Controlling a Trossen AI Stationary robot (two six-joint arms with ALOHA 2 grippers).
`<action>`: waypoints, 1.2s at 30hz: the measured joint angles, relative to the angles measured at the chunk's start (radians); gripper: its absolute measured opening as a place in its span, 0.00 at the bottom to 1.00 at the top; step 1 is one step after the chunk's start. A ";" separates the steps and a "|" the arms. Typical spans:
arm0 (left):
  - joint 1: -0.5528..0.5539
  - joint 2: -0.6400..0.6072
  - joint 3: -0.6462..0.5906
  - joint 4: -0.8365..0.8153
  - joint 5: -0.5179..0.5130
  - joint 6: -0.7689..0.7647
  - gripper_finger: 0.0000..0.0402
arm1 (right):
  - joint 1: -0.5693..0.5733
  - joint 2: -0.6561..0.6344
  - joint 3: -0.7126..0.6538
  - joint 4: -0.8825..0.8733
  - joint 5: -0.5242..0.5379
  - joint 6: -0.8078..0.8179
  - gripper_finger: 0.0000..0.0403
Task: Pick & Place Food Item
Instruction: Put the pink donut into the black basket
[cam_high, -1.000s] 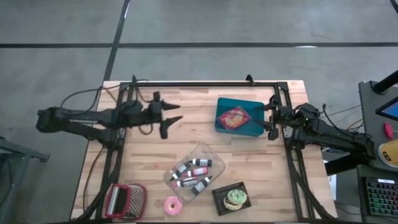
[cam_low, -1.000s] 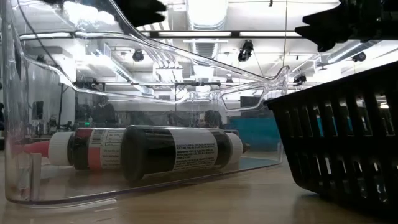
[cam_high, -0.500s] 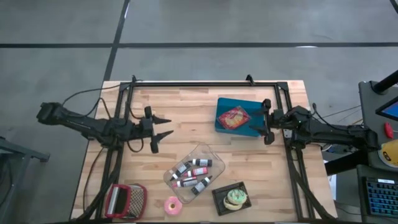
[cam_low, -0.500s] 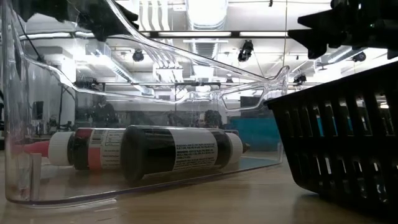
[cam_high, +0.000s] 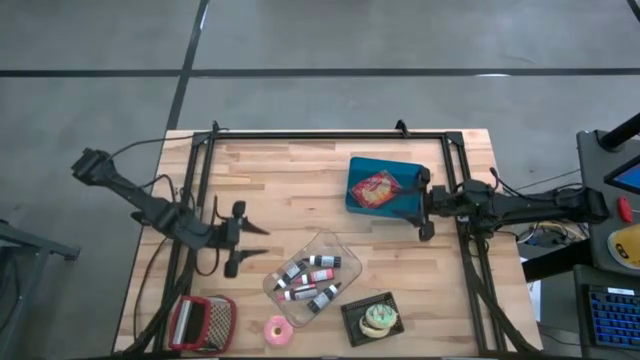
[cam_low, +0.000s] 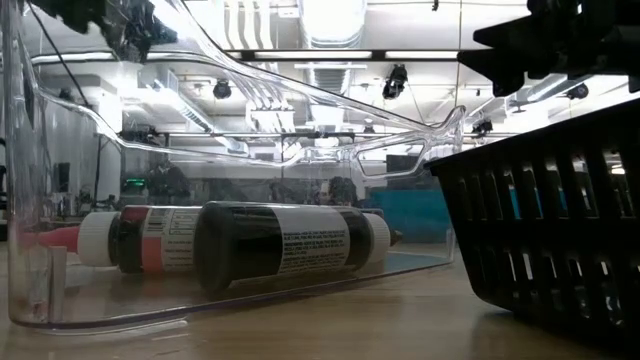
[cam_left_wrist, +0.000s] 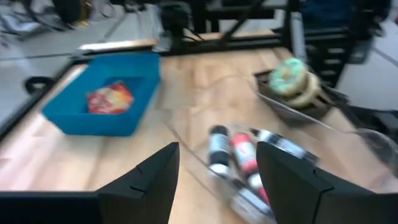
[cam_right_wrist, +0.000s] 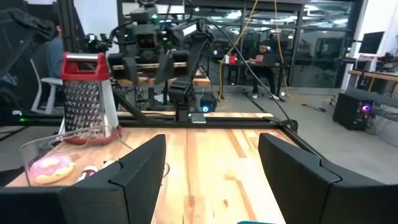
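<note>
The food item is taken here to be the frosted doughnut in the black tray, at the lower centre of the high view; the task does not name which item is meant. The left hand stands released and empty at centre left, just left of the clear bin of bottles. The right hand is likewise released and empty at centre right, at the right edge of the blue tray holding a red packet. A pink doughnut and a red grater lie at lower left on the bench. Risks: a low approach by the left hand could strike the bin wall, and the undefined target could lead to the wrong pick.
</note>
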 joint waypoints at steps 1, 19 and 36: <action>-0.019 0.008 0.008 -0.013 0.000 -0.015 0.54 | 0.011 0.000 0.001 -0.001 0.014 0.000 0.63; -0.200 0.329 0.277 -0.312 0.221 -0.333 0.54 | 0.214 0.080 0.152 -0.173 0.227 0.002 0.63; -0.231 0.646 0.468 -0.347 0.369 -0.805 0.54 | 0.334 0.152 0.238 -0.245 0.358 -0.032 0.63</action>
